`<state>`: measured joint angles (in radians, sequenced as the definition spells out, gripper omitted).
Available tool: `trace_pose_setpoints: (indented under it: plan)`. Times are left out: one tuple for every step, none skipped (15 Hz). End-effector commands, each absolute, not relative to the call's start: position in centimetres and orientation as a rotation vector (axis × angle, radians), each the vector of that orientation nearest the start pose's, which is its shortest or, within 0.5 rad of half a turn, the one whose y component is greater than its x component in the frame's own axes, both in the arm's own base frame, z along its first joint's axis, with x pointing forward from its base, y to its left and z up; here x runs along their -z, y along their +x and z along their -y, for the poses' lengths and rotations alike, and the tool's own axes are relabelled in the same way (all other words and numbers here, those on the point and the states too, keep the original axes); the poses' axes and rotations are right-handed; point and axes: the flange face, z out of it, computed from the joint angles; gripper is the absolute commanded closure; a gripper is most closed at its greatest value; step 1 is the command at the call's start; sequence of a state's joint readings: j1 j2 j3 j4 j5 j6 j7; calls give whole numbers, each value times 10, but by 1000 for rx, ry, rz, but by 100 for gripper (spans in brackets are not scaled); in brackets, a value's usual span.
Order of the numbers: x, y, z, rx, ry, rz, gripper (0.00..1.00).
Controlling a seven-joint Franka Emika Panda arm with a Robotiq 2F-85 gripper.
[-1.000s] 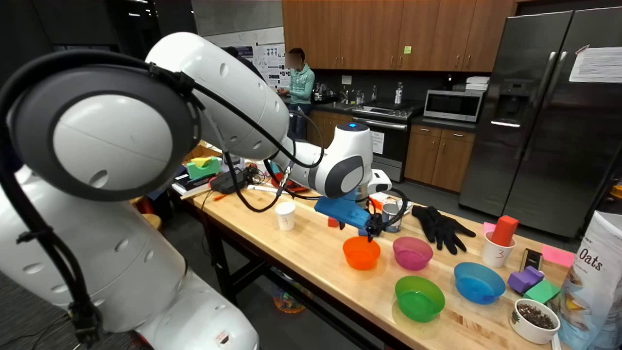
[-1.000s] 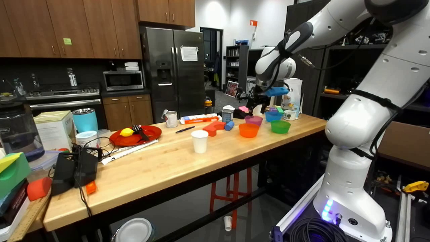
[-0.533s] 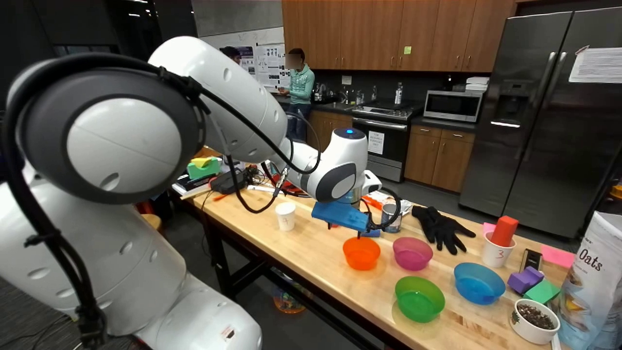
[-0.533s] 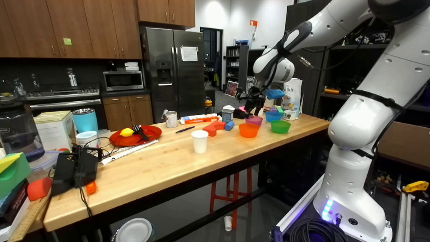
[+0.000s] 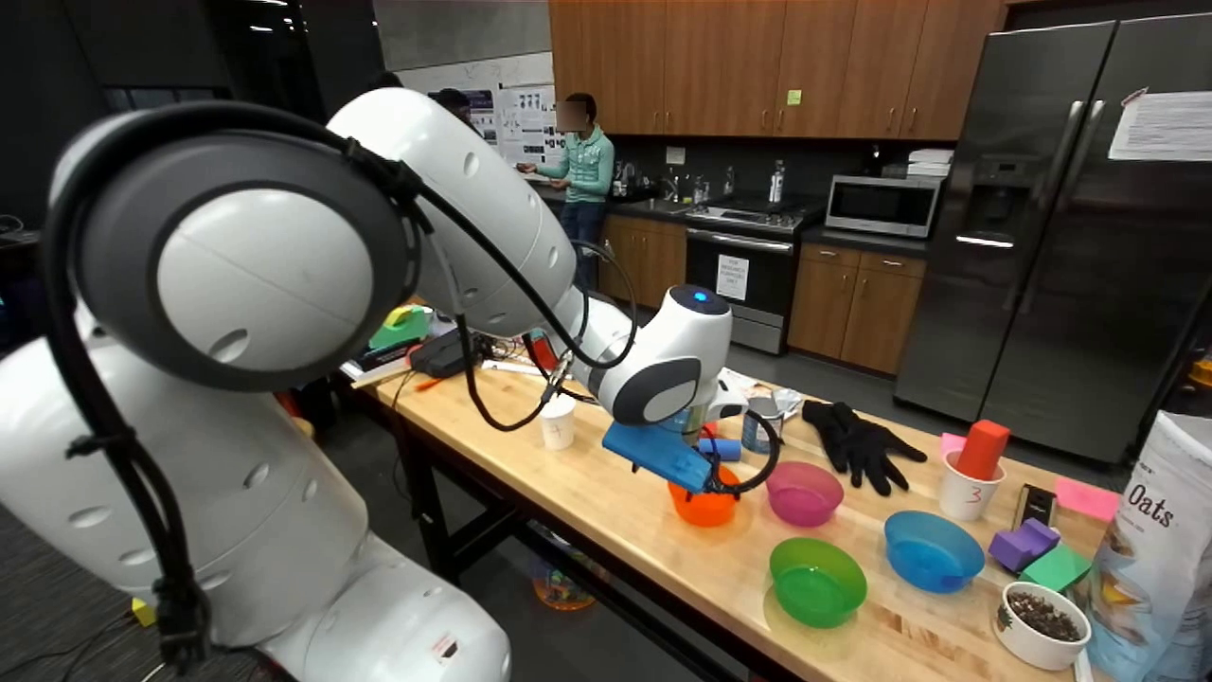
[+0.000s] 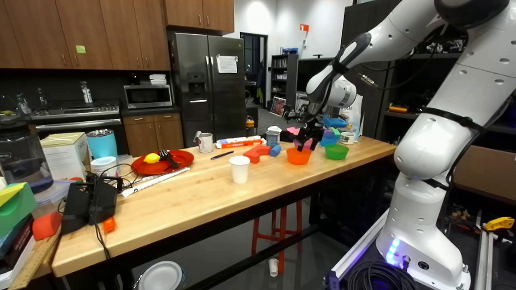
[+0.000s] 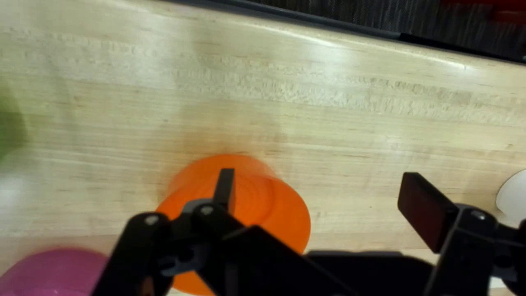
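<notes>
Here I am, gripper (image 7: pixel 317 188) spread wide, roughly parallel to the table's long edge (image 7: pixel 324 46), orange bowl (image 7: pixel 261 201) under only 1 finger (image 7: pixel 224 185).

Wooden cabinets (image 5: pixel 748 66) hang beside a dark refrigerator (image 5: pixel 1070 275)

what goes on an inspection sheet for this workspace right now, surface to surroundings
Surface: wooden table, bowls and clutter on it
Nearest thing: orange bowl, upright
Held: nothing seen
Clutter: pink bowl, green bowl and blue bowl, all upright; white cup; red plate with a lemon; oats bag
Claw: the claw is open, one finger overlapping the orange bowl in the wrist view, contact unclear
Cables: black cable strapped along the arm; black coil by its base
Surroundings: person, microwave and fridge beyond the table
</notes>
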<state>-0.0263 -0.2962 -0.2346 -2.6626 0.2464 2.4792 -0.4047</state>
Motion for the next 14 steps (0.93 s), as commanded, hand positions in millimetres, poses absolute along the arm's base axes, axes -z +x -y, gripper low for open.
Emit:
trace_pose_setpoints:
  plan:
    - [-344,399,116,254,-2928,-105,0]
    - [-346,398,117,253,-2925,-108,0]
    - [-342,399,111,244,-2944,-86,0]
    - [-343,399,113,246,-2943,-91,0]
    - [-343,399,114,247,-2943,-94,0]
    - [-343,399,114,247,-2943,-94,0]
    - [-343,399,114,247,-2943,-94,0]
    - [-349,400,118,322,-2964,-154,0]
    - [-355,405,124,375,-2977,-198,0]
    - [-365,410,130,466,-2977,-243,0]
    - [-373,417,137,543,-3004,-267,0]
    - [-379,422,143,616,-3021,-275,0]
    - [-384,428,146,648,-3029,-266,0]
    - [-386,433,148,660,-3027,-264,0]
